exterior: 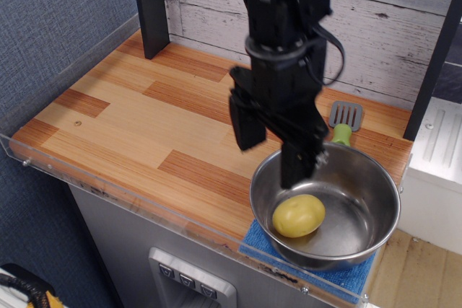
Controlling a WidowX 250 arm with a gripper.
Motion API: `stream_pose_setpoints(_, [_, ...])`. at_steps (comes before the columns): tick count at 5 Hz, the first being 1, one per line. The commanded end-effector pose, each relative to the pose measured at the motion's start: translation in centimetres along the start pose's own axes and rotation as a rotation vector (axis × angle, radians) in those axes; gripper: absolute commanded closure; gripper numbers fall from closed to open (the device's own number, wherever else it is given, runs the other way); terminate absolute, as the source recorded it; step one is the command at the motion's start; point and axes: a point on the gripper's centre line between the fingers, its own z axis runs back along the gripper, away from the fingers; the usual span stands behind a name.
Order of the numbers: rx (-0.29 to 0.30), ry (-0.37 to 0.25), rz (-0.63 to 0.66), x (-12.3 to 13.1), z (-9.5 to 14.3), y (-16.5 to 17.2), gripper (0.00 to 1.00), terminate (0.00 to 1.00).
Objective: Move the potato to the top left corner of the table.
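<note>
The pale-yellow potato [298, 215] lies inside the steel pan [361, 207] at the front right of the wooden table [144, 120]. My black gripper [273, 155] hangs open and empty above the pan's left rim, up and to the left of the potato. One finger [246, 125] is over the table, the other finger [296, 164] is over the pan. It does not touch the potato. The table's top left corner [148, 45] lies next to a dark post.
The pan sits on a blue cloth [263, 244] at the front edge. A grey spatula with a green handle [343, 122] lies behind the pan. A dark post [150, 9] stands at the back left. A clear acrylic rim [108, 182] edges the table.
</note>
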Motion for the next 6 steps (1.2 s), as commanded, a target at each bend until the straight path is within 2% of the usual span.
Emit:
stream_pose_setpoints(1, [0.006, 0.025, -0.130, -0.5, -0.9, -2.9, 0.00, 0.00])
stream_pose_setpoints(3, [0.024, 0.091, -0.179, 0.2, -5.1, -2.3, 0.00, 0.00])
stream_pose_setpoints(4, [0.035, 0.091, -0.217, 0.5, -6.3, -2.1, 0.00, 0.00])
stream_pose_setpoints(5, [0.062, 0.086, -0.251, 0.7, -6.4, -2.2, 1.00, 0.00])
stream_pose_setpoints(6, [0.082, 0.031, -0.256, 0.7, -4.6, -2.1, 1.00, 0.00])
